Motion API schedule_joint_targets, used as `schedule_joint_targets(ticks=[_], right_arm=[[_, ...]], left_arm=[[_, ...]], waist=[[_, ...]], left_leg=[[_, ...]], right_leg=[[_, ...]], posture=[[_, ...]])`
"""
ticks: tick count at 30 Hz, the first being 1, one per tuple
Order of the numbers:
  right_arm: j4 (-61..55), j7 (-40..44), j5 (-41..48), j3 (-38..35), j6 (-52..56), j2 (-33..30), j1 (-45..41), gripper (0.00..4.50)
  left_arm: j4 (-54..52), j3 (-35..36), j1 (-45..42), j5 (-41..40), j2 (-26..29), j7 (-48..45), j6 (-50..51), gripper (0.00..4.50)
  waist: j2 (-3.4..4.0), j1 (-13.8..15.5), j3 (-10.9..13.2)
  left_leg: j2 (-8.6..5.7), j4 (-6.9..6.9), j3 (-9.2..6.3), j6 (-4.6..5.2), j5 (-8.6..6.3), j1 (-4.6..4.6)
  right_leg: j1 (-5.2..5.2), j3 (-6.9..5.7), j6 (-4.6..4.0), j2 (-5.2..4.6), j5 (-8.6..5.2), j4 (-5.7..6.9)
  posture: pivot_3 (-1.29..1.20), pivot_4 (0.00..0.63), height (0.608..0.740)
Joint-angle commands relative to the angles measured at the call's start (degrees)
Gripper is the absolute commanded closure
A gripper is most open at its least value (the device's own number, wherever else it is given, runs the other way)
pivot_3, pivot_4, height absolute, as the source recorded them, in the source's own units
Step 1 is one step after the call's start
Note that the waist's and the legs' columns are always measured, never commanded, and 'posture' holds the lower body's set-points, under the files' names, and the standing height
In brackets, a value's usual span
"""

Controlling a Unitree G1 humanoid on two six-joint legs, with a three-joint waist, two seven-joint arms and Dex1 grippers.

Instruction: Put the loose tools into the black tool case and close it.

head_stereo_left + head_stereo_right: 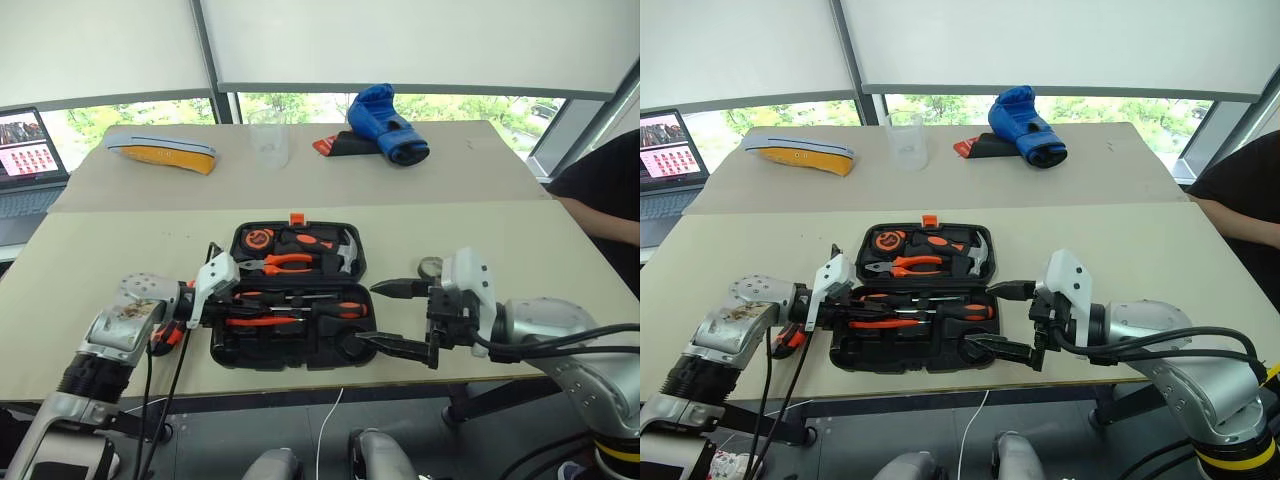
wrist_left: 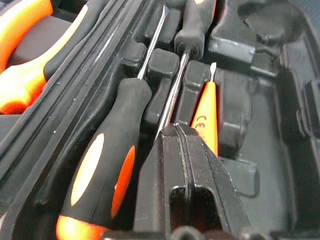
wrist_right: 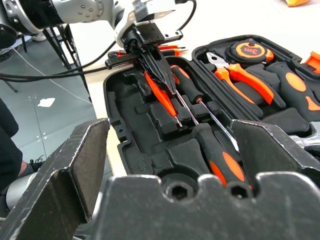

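Observation:
The black tool case (image 1: 290, 350) lies open near the table's front edge. Two orange-and-black screwdrivers (image 2: 107, 165) (image 3: 220, 160) and a slim orange screwdriver (image 2: 207, 112) lie in slots of its near half. My left gripper (image 1: 232, 305) is shut with nothing between its fingers (image 2: 180, 155). Its tips rest against the slim orange screwdriver (image 3: 162, 97). My right gripper (image 1: 395, 318) stands wide open at the case's right side, pointing left over the near half. An orange-black utility knife (image 1: 788, 338) lies on the table left of the case, under my left arm. A small tape roll (image 1: 430, 267) sits right of the case.
Pliers (image 1: 285, 262), a hammer (image 1: 345, 255) and a tape measure (image 1: 258, 239) sit in the case's far half. A blue boxing glove (image 1: 388, 122), a clear cup (image 1: 270, 143) and a yellow-white object (image 1: 160, 150) are on the far table. A laptop (image 1: 25, 160) stands at left, and a person's dark sleeve (image 1: 605, 195) at right.

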Motion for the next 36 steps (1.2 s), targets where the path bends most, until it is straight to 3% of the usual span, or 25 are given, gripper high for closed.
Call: schedule_joint_targets(ticks=[1, 9, 20, 26, 32, 35, 36], right_arm=[[-1.37, -0.35, 0.54, -0.81, -1.13, 0.27, -0.12, 0.00], [-1.12, -0.20, 0.61, -0.64, -0.96, 0.49, -0.48, 0.00], [-1.23, -0.60, 0.67, -0.69, -0.72, 0.66, -0.73, 0.00], [-0.87, -0.27, 0.09, -0.48, -1.15, 0.56, -0.71, 0.00], [2.04, 1.07, -2.37, 1.16, -2.75, 0.64, -3.47, 0.00], [6.36, 3.00, -1.55, 2.24, -2.75, 1.91, -8.01, 0.00], [7.48, 3.97, -1.62, 2.78, -3.03, 2.28, -9.20, 0.00]], left_arm=[[-3.73, 2.26, 0.51, -3.89, -0.78, 0.47, 4.04, 4.49], [-8.17, 2.32, 1.61, -5.35, -0.37, 1.56, 7.33, 4.49], [-2.00, -1.53, 5.54, 4.08, -0.55, 4.64, -3.85, 4.49], [-3.73, 1.96, 4.57, -0.02, -0.78, 5.74, -2.05, 4.49], [-12.19, 9.64, 6.68, -6.49, 1.47, 8.59, 5.74, 4.49], [-19.74, 20.36, 12.31, -13.47, 4.63, 11.59, 14.64, 3.76], [-21.44, 23.66, 14.87, -14.26, 5.51, 12.65, 16.07, 3.29]], waist=[[0.00, 0.04, 0.00], [-0.03, 0.54, 0.02], [-0.01, 0.61, 0.01], [-0.01, 0.54, 0.01], [-0.06, 0.32, 0.04], [-0.08, -0.11, 0.06], [-0.08, -0.29, 0.06]], left_leg=[[0.00, 0.00, 0.00, 0.00, 0.00, 0.00], [-0.01, 0.02, -0.01, 0.01, 0.00, -0.08], [-0.01, 0.02, -0.01, 0.00, 0.00, -0.01], [0.07, -0.06, -0.02, 0.04, -0.03, 0.42], [0.06, -0.06, -0.02, 0.06, -0.04, 0.38], [0.05, -0.07, -0.01, 0.03, -0.06, 0.21], [0.06, -0.10, -0.01, 0.02, -0.06, 0.20]], right_leg=[[0.00, -0.01, 0.00, 0.00, 0.00, 0.00], [-0.02, -0.04, 0.00, 0.00, 0.00, -0.07], [0.06, -0.04, 0.00, -0.01, 0.00, -0.10], [0.52, -0.05, 0.03, 0.02, -0.01, -0.25], [0.44, -0.06, 0.04, 0.06, -0.01, -0.25], [0.24, -0.06, 0.03, 0.08, 0.00, -0.24], [0.19, -0.06, 0.03, 0.09, 0.00, -0.24]], posture=[[0.00, 0.150, 0.731], [0.00, 0.150, 0.731], [0.00, 0.150, 0.731], [0.00, 0.150, 0.731], [0.00, 0.150, 0.731], [0.00, 0.150, 0.731], [0.00, 0.150, 0.731]])
